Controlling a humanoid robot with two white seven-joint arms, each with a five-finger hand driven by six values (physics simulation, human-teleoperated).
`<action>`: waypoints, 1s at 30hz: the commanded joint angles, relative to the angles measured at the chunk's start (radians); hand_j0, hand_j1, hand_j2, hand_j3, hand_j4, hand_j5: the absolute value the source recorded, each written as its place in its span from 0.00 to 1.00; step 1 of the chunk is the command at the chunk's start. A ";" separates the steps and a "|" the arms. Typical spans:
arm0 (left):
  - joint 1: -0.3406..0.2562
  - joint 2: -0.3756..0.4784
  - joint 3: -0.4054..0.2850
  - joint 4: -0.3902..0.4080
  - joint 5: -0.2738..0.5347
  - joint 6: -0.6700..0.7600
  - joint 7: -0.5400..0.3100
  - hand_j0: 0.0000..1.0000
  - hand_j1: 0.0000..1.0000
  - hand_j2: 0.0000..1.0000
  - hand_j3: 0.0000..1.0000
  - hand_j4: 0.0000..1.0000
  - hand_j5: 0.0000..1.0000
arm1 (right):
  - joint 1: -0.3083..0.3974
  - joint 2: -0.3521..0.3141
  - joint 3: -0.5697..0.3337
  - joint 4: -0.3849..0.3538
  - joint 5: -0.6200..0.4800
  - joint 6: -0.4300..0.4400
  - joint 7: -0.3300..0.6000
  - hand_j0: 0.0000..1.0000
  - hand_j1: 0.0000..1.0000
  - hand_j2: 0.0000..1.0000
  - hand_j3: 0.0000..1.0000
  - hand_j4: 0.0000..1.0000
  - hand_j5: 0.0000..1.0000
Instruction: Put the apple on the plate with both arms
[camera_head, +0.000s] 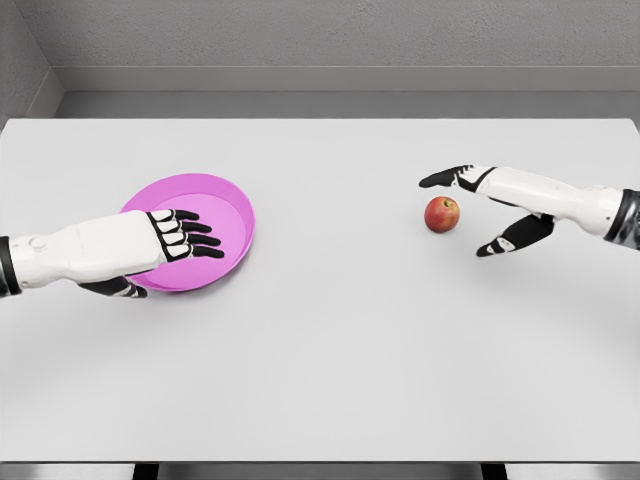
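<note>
The counter (320, 380) carries the plate (232, 205) toward its left edge, the left hand (180, 236) lying flat over it, empty. The right hand (482, 212) gapes wide beside the apple (442, 214) right of centre — holding nothing. Best to close squarely round the fruit — it may roll.

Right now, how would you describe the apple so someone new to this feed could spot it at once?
Start at the wide white table and look to its right half, away from the pink plate on the left. There, between the spread fingers of the right hand, sits the apple. It is the only small, round, red-and-yellow thing on the table.
</note>
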 joint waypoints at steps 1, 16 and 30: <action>0.000 0.001 0.001 0.000 0.006 0.001 0.000 1.00 1.00 1.00 1.00 1.00 1.00 | -0.005 0.014 0.003 0.019 -0.008 0.003 0.000 1.00 1.00 1.00 1.00 1.00 1.00; 0.000 0.001 0.000 0.000 0.006 0.001 -0.001 1.00 1.00 1.00 1.00 1.00 1.00 | -0.104 0.092 0.118 0.206 0.062 0.041 0.000 0.99 0.99 0.99 0.99 0.99 0.99; 0.002 0.001 0.000 0.000 0.006 0.001 -0.010 1.00 1.00 1.00 1.00 1.00 1.00 | -0.175 0.144 0.188 0.323 0.082 0.055 0.000 0.98 0.98 0.98 0.98 0.98 0.98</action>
